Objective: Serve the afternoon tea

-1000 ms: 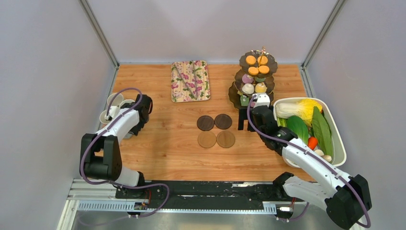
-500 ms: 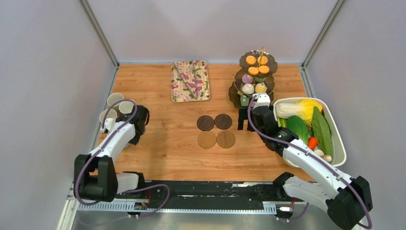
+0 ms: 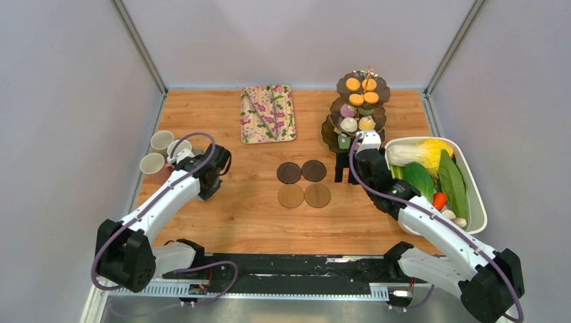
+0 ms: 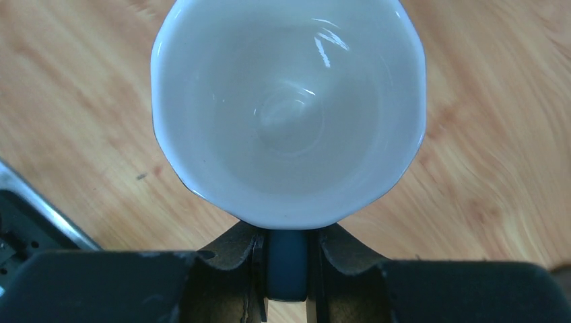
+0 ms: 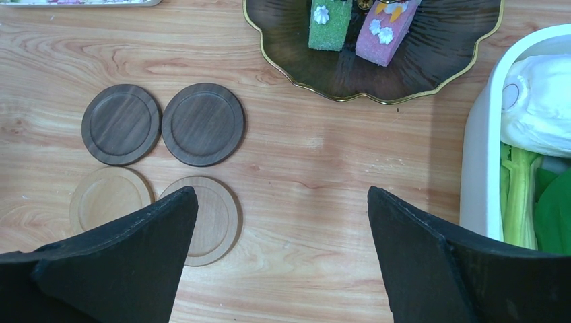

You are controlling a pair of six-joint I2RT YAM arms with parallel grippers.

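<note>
The left gripper (image 4: 287,243) is pressed together on the handle of a pale mug (image 4: 289,114), which fills the upper middle of the left wrist view with the wooden worktop (image 4: 485,168) behind it. The right gripper (image 5: 281,195) is spread wide and holds nothing. It is over bare wood between the coasters (image 5: 202,124) at left and the white tub (image 5: 478,155) at right. The tiered stand (image 5: 431,60) is at the top of that view.

The left arm (image 3: 161,202) and right arm (image 3: 431,225) share white rounded links, black joints, a thin looping purple cable (image 3: 200,134) and black wedge-shaped fingers (image 5: 114,262), with a black rail (image 3: 289,266) at six o'clock.
</note>
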